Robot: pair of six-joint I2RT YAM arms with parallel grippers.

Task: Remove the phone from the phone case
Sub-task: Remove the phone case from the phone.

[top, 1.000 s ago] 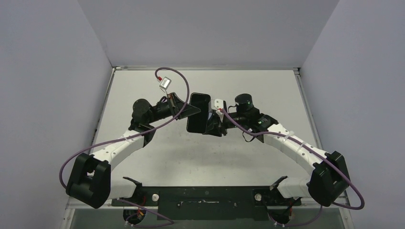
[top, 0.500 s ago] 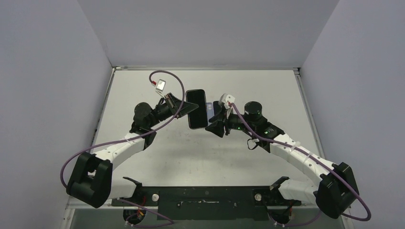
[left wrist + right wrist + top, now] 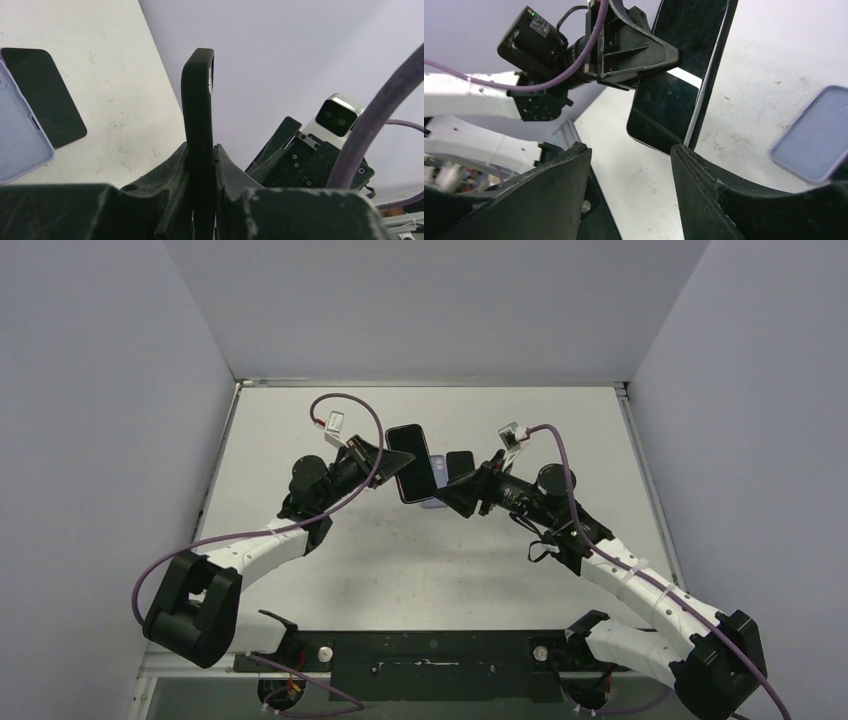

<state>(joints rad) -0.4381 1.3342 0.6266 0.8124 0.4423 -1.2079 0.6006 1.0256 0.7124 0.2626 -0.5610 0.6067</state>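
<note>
So the right gripper (image 3: 455, 492) isn't on the black phone (image 3: 410, 462) anymore. It's backed off to the right with its jaws spread, and the whole right arm now stretches out higher and further right. The left gripper (image 3: 390, 462) has the phone to itself now, nudged toward the back and tilted more. With the right one gone, a lavender case (image 3: 20, 135) and a second dark phone (image 3: 45, 95) now show on the table (image 3: 400, 560).

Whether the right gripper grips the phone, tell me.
No: the right gripper stands open, while the left gripper clamps the phone.
</note>
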